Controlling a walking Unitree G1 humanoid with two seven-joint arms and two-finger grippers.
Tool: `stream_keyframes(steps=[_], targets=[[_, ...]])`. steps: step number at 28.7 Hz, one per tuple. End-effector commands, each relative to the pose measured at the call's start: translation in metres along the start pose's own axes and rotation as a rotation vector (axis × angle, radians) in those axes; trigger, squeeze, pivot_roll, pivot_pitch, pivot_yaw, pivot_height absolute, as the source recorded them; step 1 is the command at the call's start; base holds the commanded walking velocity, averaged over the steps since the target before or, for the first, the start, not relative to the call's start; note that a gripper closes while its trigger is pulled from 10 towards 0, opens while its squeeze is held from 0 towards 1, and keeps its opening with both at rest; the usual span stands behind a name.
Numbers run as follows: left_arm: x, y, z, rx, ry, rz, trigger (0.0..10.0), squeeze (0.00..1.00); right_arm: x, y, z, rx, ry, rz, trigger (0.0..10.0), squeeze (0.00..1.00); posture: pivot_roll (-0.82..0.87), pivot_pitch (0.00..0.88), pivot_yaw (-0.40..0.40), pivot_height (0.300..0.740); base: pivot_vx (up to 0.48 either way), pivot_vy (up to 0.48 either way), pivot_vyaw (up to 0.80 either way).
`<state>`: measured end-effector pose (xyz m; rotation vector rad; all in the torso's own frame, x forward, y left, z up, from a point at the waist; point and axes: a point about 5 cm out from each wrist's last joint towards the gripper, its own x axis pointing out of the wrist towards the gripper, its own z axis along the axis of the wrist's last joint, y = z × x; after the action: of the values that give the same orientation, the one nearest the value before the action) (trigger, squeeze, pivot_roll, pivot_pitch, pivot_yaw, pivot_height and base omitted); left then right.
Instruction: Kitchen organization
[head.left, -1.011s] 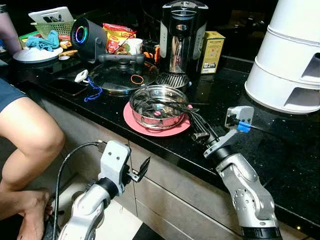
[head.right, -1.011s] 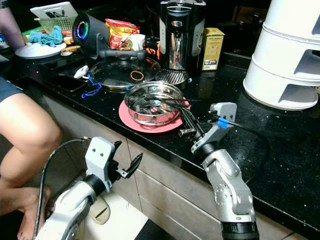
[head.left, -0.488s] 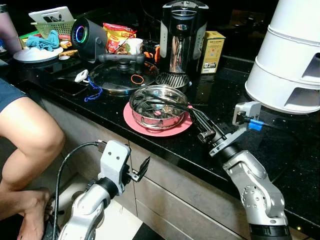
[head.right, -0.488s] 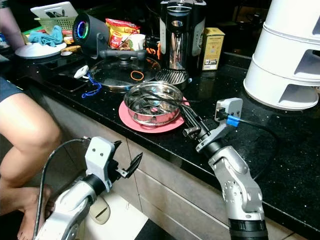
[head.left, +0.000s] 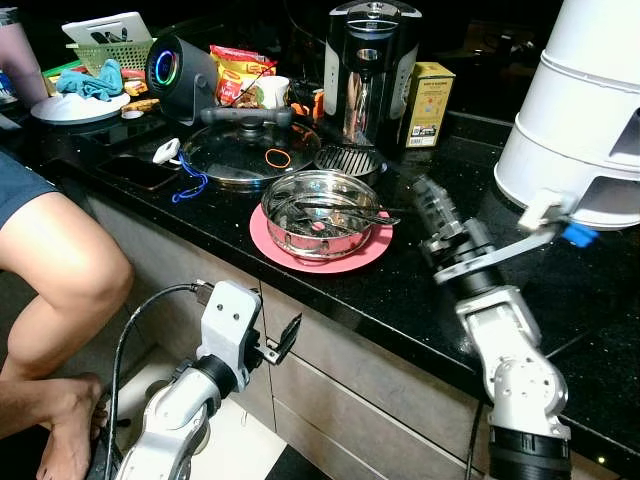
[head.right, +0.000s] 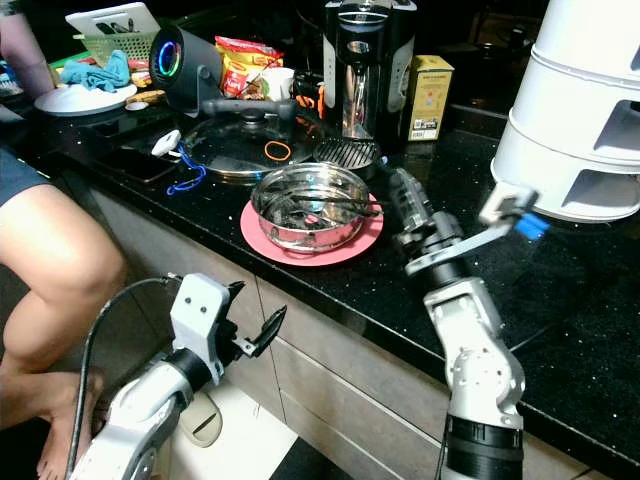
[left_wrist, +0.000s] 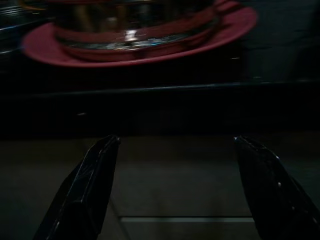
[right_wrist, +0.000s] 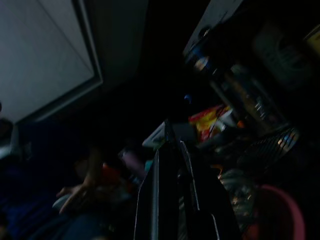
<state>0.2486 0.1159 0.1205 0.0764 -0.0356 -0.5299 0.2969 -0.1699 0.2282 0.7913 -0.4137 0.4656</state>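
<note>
- Left gripper (head.left: 283, 338) hung below the counter edge at about 7 o'clock from the steel bowl (head.left: 318, 212), fingers spread apart and empty; it pointed up at the cabinet front, likely parked out of the way.
- Right gripper (head.left: 428, 198) was raised over the black counter (head.left: 420, 290) at 3 o'clock of the bowl, tilted upward, fingers pressed together with a thin dark utensil between them. Judged a transit pose, clear of the dishes.
- Bowl sat on the pink plate (head.left: 290, 246) near the counter edge; utensils (head.left: 345, 210) lay across inside it, handles toward 3 o'clock, presumably gathered for tidying.
- A person's bare knee (head.left: 75, 280) stood at 9 o'clock, close to the left arm.
- Glass pot lid (head.left: 245, 150) lay flat at 11 o'clock behind the plate.
- Kettle (head.left: 370, 65) and yellow box (head.left: 428, 90) stood upright at 12 to 1 o'clock; white tiered stand (head.left: 590, 110) at 2 o'clock.
</note>
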Motion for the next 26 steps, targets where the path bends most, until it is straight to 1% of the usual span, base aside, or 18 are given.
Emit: stream_keyframes(steps=[1,2,3,6,7,8,11,13,14,17,20,21,23,26], targets=[[-0.001,-0.002,0.005,0.008,-0.022,-0.041,10.0,0.00,0.001,-0.001,0.000,0.027,-0.008,-0.008,0.0,0.00,-0.04,0.000,-0.006,0.740,0.000,0.000,0.00],[-0.001,-0.009,0.011,-0.012,-0.048,-0.116,10.0,0.00,0.002,-0.003,0.002,0.016,-0.014,-0.020,0.0,0.00,-0.04,0.000,-0.008,0.740,0.000,0.000,0.00],[-0.001,-0.021,0.023,-0.043,-0.089,-0.233,10.0,0.00,0.003,-0.005,0.003,-0.002,-0.020,-0.033,0.0,0.00,-0.04,0.000,-0.010,0.740,0.000,0.000,0.00],[-0.001,-0.024,0.026,-0.049,-0.098,-0.259,10.0,0.00,0.003,-0.005,0.004,-0.002,-0.021,-0.037,0.0,0.00,-0.04,0.000,-0.010,0.740,0.000,0.000,0.00],[0.001,-0.034,0.040,-0.055,-0.138,-0.342,10.0,0.00,0.004,-0.006,0.008,0.008,-0.038,-0.041,0.0,0.00,-0.04,0.000,-0.010,0.740,0.000,0.000,0.00],[0.001,-0.034,0.040,-0.055,-0.138,-0.342,10.0,0.00,0.004,-0.006,0.008,0.008,-0.038,-0.041,0.0,0.00,-0.04,0.000,-0.010,0.740,0.000,0.000,0.00],[0.003,-0.043,0.059,-0.045,-0.188,-0.418,10.0,0.00,0.007,-0.007,0.017,0.008,-0.062,-0.046,0.0,0.00,-0.04,0.000,-0.007,0.740,0.000,0.000,0.00],[0.003,-0.043,0.059,-0.045,-0.188,-0.418,10.0,0.00,0.007,-0.007,0.017,0.008,-0.062,-0.046,0.0,0.00,-0.04,0.000,-0.007,0.740,0.000,0.000,0.00],[0.008,-0.044,0.074,-0.015,-0.233,-0.429,10.0,0.00,0.008,-0.012,0.025,-0.028,-0.068,-0.077,10.0,0.00,-0.04,0.000,-0.005,0.740,0.000,0.000,0.00],[0.012,-0.039,0.085,0.006,-0.268,-0.408,10.0,0.00,0.007,-0.021,0.033,-0.072,-0.073,-0.134,10.0,0.00,-0.04,0.000,0.000,0.740,0.000,0.000,0.00],[0.014,-0.035,0.089,0.009,-0.274,-0.383,10.0,0.00,0.006,-0.024,0.036,-0.077,-0.074,-0.156,10.0,0.00,-0.04,0.000,0.001,0.740,0.000,0.000,0.00],[0.016,-0.031,0.094,0.016,-0.284,-0.350,10.0,0.00,0.006,-0.027,0.036,-0.085,-0.053,-0.176,10.0,0.00,-0.04,0.000,0.004,0.740,0.000,0.000,-0.41],[0.017,-0.029,0.096,0.017,-0.287,-0.337,10.0,0.00,0.006,-0.027,0.036,-0.087,-0.049,-0.178,10.0,0.00,-0.04,0.000,0.004,0.740,0.000,0.000,-0.59],[0.020,-0.023,0.098,0.045,-0.282,-0.289,10.0,0.00,0.006,-0.031,0.036,-0.105,-0.046,-0.199,10.0,0.00,-0.04,0.000,0.004,0.740,0.000,0.000,-0.80]])
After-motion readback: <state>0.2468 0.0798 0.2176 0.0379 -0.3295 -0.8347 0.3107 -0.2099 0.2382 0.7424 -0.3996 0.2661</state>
